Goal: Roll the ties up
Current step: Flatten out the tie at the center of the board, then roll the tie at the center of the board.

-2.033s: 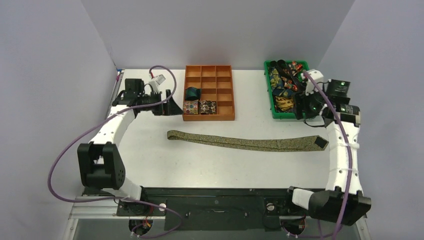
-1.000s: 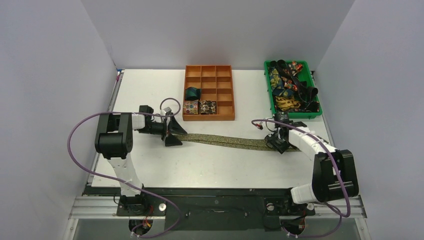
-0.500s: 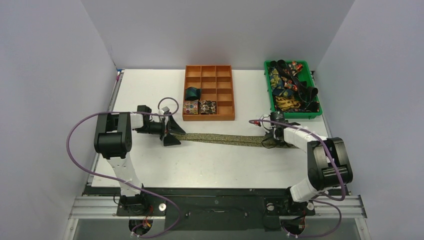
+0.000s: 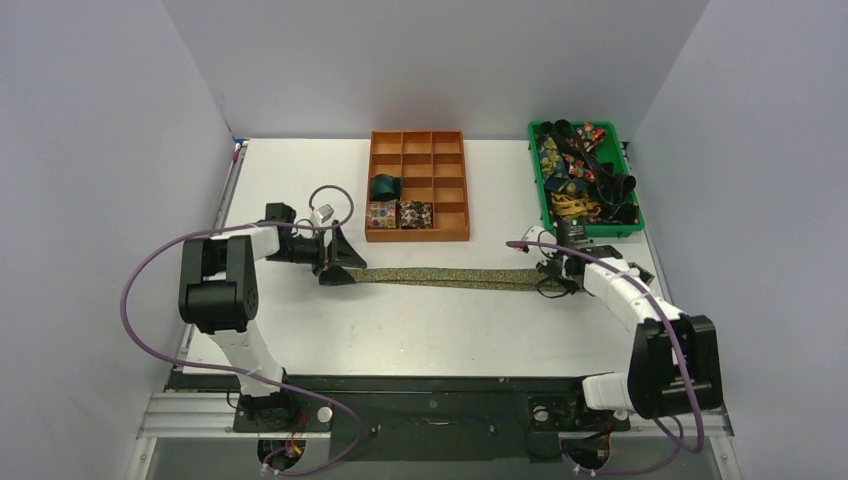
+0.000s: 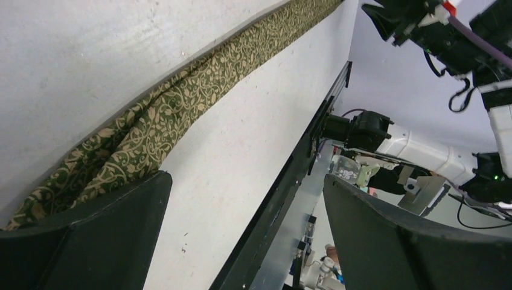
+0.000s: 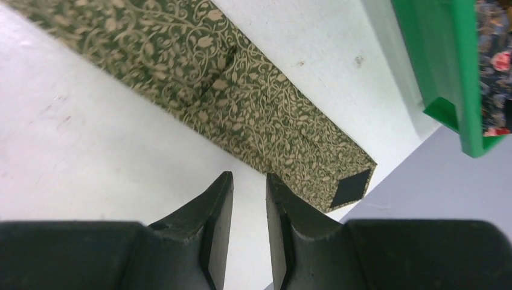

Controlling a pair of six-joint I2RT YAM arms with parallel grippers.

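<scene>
An olive-gold leaf-patterned tie (image 4: 450,277) lies flat in a straight strip across the table's middle. My left gripper (image 4: 338,265) is wide open at its narrow left end. In the left wrist view (image 5: 247,178) that end of the tie (image 5: 181,90) runs under my left finger (image 5: 90,235). My right gripper (image 4: 558,280) is at the tie's wide right end. In the right wrist view (image 6: 249,175) its jaws are almost closed with a thin gap and hold nothing. The tie (image 6: 241,103) and its black label (image 6: 351,187) lie just beyond the tips.
An orange compartment tray (image 4: 418,237) at the back centre holds three rolled ties: one teal (image 4: 385,186) and two floral (image 4: 381,214). A green bin (image 4: 537,180) at the back right holds a heap of loose ties (image 4: 580,175). Its corner (image 6: 441,60) is close to my right gripper.
Both arms came down from the trays to the tie's ends. Over the last half second the left gripper shifted left with the narrow end and the right gripper moved right to the wide end.
</scene>
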